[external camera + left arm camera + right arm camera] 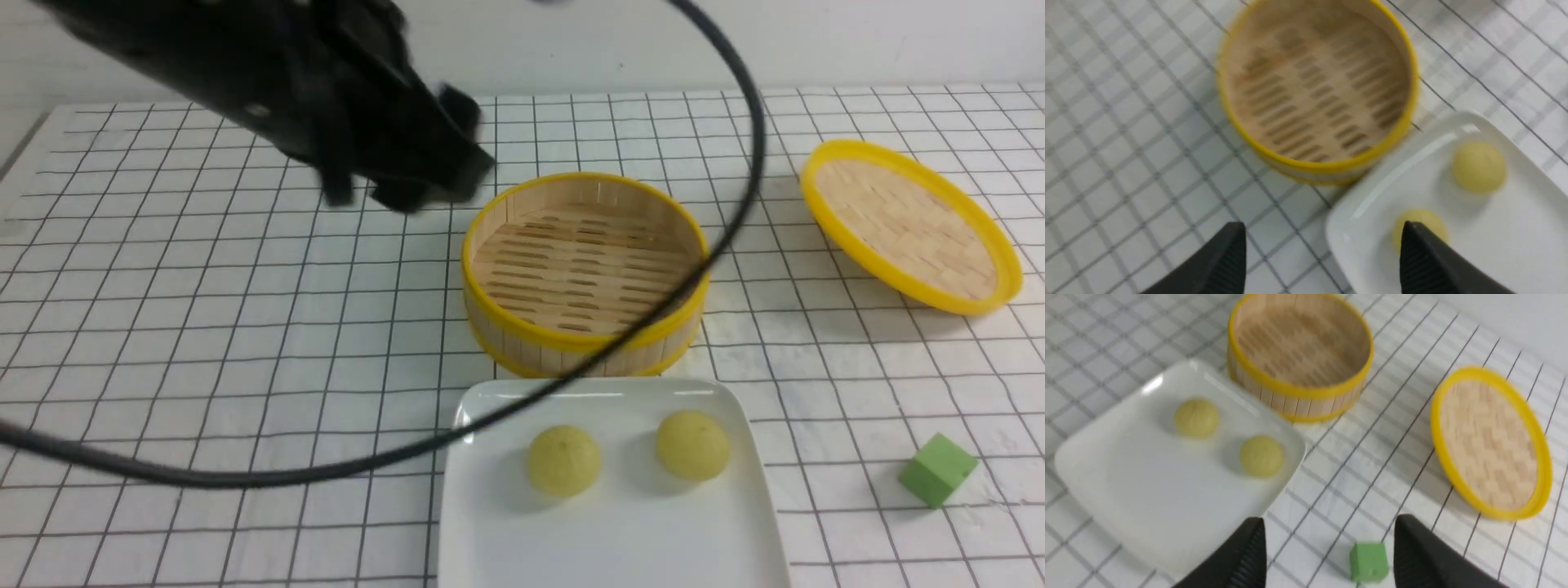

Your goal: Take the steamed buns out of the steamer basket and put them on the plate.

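Ribbed black fingers [1224, 261] of the left hand [1323, 228] sit closest to my lens, spread wide with nothing between them, the hand raised over the table [204, 327] just left of the steamer basket [584, 347]. Right hand [1329, 522] is parted and empty too, on the basket's near-right side. Beyond them, the basket is bare down to its slats, and the steamed buns [563, 460] rest side by side on the plate [612, 539], which lies on the basket's near side, so close I cannot tell whether they touch; I'd call the job done. My worry is the black cable [739, 204] looping across my front view before the basket and plate: if it sags or swings, it could catch the rim or sweep a bun, and these round buns would likely roll on that glossy plate. One left finger looks close to the plate's edge beside a bun in the left wrist view, but the hand is raised well clear of it. Lid [910, 229] and green cube [937, 469], both right of the basket, look safe. No brand, label or writing is readable anywhere.
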Robot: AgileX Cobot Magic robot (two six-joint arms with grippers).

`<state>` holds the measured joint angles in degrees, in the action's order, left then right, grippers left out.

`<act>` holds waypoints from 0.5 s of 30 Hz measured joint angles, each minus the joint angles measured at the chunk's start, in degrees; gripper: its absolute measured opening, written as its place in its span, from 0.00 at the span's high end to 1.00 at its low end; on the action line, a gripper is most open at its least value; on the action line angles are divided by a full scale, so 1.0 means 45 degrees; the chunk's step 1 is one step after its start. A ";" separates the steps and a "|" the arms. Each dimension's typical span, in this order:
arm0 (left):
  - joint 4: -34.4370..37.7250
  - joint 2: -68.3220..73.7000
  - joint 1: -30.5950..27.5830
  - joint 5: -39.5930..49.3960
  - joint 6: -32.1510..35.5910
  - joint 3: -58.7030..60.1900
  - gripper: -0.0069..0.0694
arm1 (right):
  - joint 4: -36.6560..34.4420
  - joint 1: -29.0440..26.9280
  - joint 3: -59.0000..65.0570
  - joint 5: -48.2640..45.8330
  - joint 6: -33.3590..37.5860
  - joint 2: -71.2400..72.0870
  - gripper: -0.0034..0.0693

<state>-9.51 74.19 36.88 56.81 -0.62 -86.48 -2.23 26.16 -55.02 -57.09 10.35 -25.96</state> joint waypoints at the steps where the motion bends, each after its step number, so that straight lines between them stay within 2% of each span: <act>1: -0.0756 -0.0518 0.0000 -0.0059 -0.0646 0.0000 0.25 | 0.0271 0.0000 0.0000 0.0541 -0.0390 0.0027 0.37; 3: -0.2125 -0.1487 0.0000 -0.0092 -0.1674 0.0000 0.25 | 0.0884 0.0000 0.0000 0.1408 -0.0934 0.0095 0.37; 4: -0.2125 -0.1487 0.0000 -0.0092 -0.1756 0.0000 0.25 | 0.1042 0.0000 0.0000 0.1469 -0.1054 0.0097 0.37; 5: -0.3106 -0.2307 0.0000 -0.0045 -0.2270 0.0000 0.25 | 0.1772 0.0000 0.0000 0.1872 -0.1502 0.0249 0.37; 8: -0.3756 -0.3171 0.0000 0.0232 -0.2574 0.0000 0.25 | 0.2857 0.0000 0.0000 0.1985 -0.2112 0.0534 0.37; 11: -0.4185 -0.4545 0.0000 0.1360 -0.2675 -0.0014 0.25 | 0.4024 0.0000 0.0000 0.1869 -0.3069 0.1280 0.37; 15: -0.4211 -0.5568 0.0000 0.2175 -0.2675 0.0220 0.25 | 0.3928 0.0000 0.0000 0.1796 -0.3578 0.2500 0.37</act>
<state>-28.46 49.13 36.88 66.60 -12.65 -85.49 15.45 26.16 -55.02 -49.01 -5.75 -14.71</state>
